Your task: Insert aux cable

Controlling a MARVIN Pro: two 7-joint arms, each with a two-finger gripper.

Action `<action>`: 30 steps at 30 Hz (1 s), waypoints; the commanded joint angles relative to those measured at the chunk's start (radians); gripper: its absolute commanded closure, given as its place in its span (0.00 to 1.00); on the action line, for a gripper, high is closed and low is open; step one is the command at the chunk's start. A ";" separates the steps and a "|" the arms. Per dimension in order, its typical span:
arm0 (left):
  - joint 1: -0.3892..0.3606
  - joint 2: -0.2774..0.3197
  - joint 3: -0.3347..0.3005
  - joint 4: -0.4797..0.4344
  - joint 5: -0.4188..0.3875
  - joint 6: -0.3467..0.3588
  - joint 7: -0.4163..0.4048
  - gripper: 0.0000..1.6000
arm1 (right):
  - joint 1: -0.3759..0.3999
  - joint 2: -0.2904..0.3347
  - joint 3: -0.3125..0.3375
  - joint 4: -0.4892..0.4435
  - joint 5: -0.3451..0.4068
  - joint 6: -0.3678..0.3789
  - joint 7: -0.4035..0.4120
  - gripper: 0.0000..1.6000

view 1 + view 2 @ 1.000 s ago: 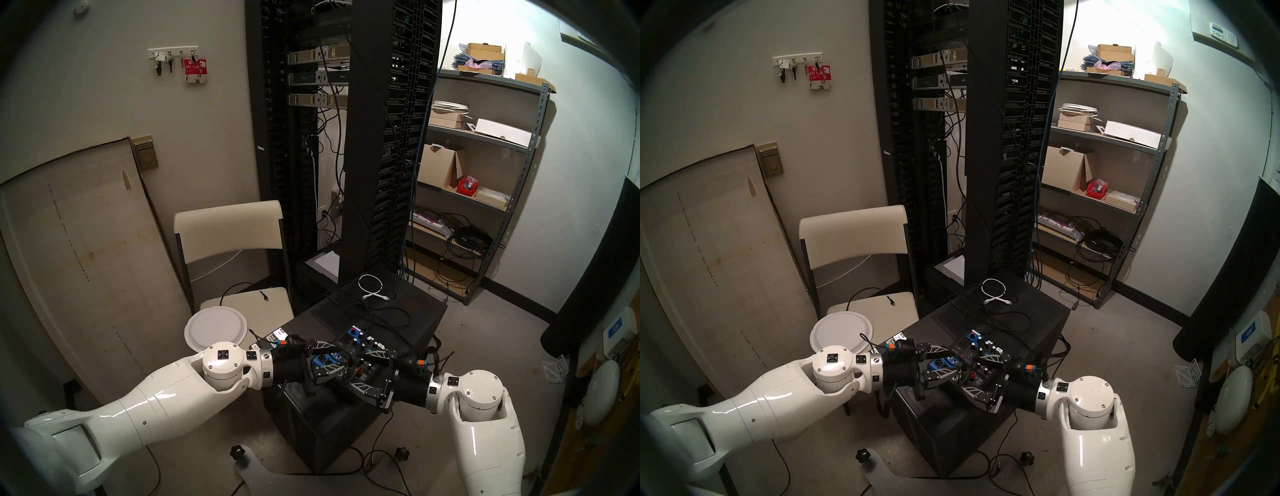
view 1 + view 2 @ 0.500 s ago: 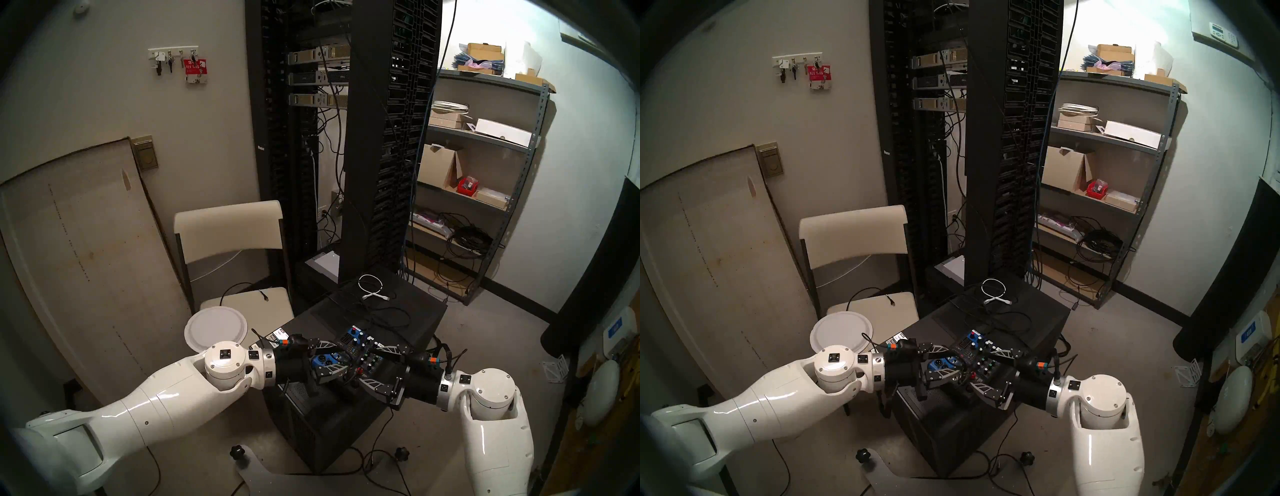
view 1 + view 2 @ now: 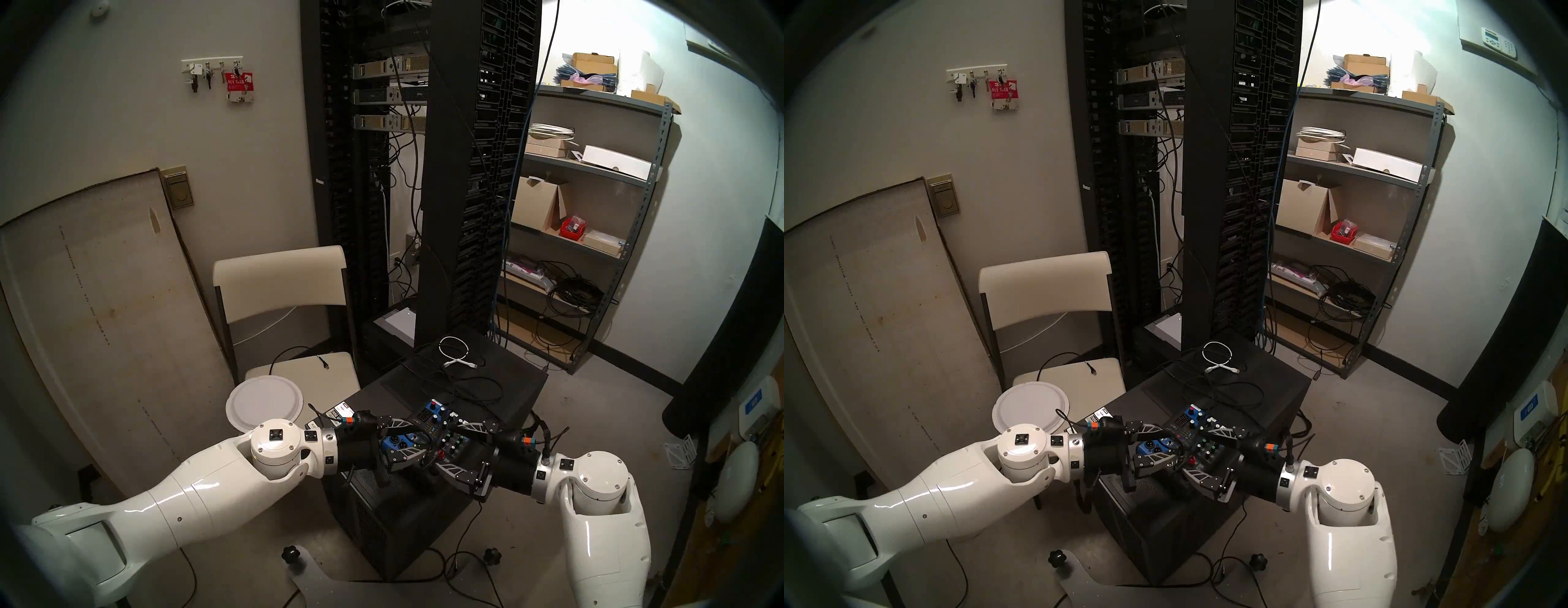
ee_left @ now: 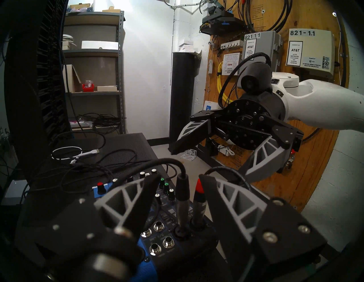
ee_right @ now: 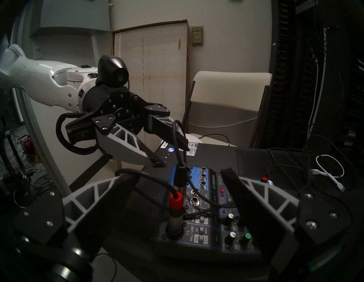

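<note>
Left wrist: aux cable (image 4: pixel 182 194) upright (plugged)

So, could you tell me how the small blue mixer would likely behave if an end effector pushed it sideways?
The mixer looks compact and probably light, so it may slide on the black case. Two plugs stand upright in its sockets; their cables would likely tug or drag along.

Two plugs stand upright in the mixer (image 5: pixel 214 198): red-collared plug (image 5: pixel 175 212) in the near socket, aux cable (image 5: pixel 180 177) plug just behind it. Right gripper (image 5: pixel 178 177) fingers spread wide either side, touching neither. Left gripper (image 5: pixel 171 155) hangs beyond, jaws apart, empty.
</note>
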 commanded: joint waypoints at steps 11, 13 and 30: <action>0.000 0.000 -0.003 -0.014 -0.003 -0.001 0.005 0.38 | 0.002 -0.027 0.019 -0.042 0.029 -0.010 -0.004 0.00; 0.001 0.001 -0.003 -0.015 -0.003 0.000 0.005 0.38 | 0.001 -0.027 0.026 -0.045 0.032 -0.010 -0.002 0.00; 0.008 0.005 -0.005 -0.013 -0.005 -0.003 0.009 0.36 | 0.007 -0.034 0.070 -0.062 0.032 -0.006 -0.001 0.00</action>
